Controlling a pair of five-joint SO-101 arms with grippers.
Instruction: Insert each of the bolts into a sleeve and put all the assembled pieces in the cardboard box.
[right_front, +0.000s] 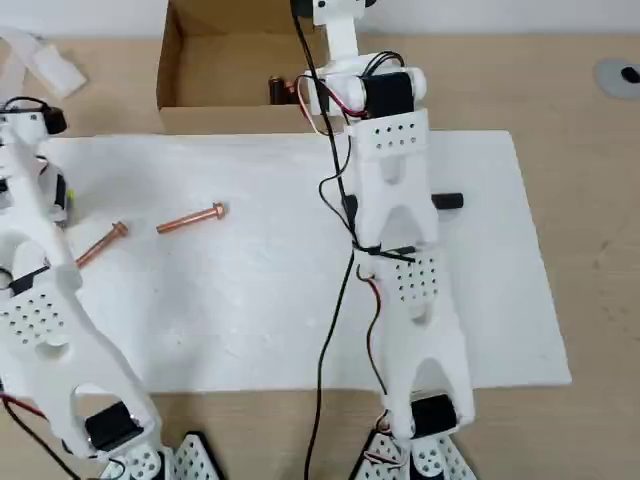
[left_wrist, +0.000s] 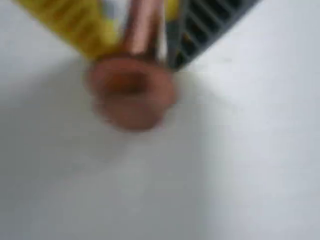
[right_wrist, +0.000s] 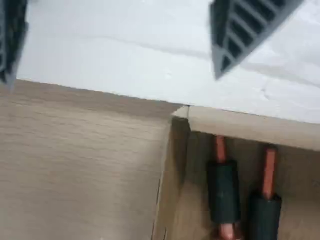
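Bolts of copper colour and black sleeves are spread between a white foam sheet (right_front: 250, 320) and a cardboard box (right_front: 175, 70), both on the wooden worktop (right_front: 590, 200). The box stands against the sheet's far edge, open at the top.

The left arm (right_front: 40, 300) sits at the sheet's left side. In the left wrist view its jaws, one yellow and one dark and ribbed, pinch the shaft of a held bolt (left_wrist: 131, 92). That bolt's round head points toward the camera, just above the white sheet; the view is blurred.

Two more bolts lie flat on the left part of the sheet, near each other but apart. The first loose bolt (right_front: 100, 243) is angled, with one end close to the left arm, and the second loose bolt (right_front: 190, 218) lies nearer the middle.

The right arm (right_front: 400, 200) stretches across the sheet to the box. Its jaws are spread wide with nothing between them, over the sheet's far edge, just beside the box's near corner. Inside the box, by that corner, two assembled pieces (right_wrist: 223, 195) lie side by side, each a bolt with a black sleeve around it.

A loose sleeve (right_front: 450, 201) lies on the sheet just beside the right arm, partly hidden by it.
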